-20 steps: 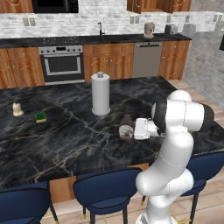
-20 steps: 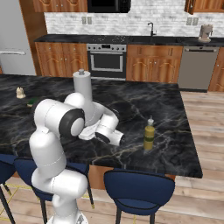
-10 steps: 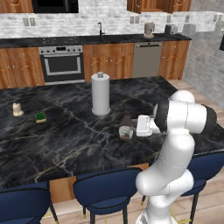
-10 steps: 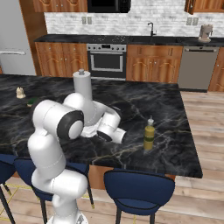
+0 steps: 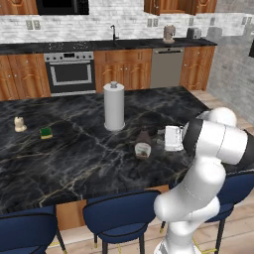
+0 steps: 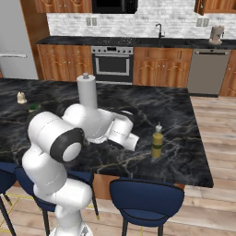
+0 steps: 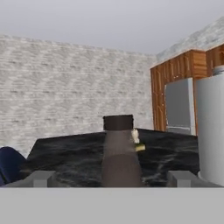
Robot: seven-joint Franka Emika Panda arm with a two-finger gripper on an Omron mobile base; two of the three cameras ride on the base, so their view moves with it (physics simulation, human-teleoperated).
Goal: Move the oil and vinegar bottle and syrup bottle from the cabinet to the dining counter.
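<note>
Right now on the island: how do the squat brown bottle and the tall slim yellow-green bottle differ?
The squat dark-brown syrup bottle is short and wide, with a pale front label; the slim yellow-green oil and vinegar bottle is narrower, with a thin neck. The syrup bottle stands right in front of the end effector; the oil bottle stands apart from it. Both stand upright on the black marble counter.

Syrup bottle (image 5: 143, 144) upright between the spread fingers (image 7: 40, 178), paper-towel roll (image 5: 114, 106) standing to the right, oil and vinegar bottle (image 6: 157, 141) out of the hand's view, bare dining counter (image 5: 74, 158) stretching left.
</note>
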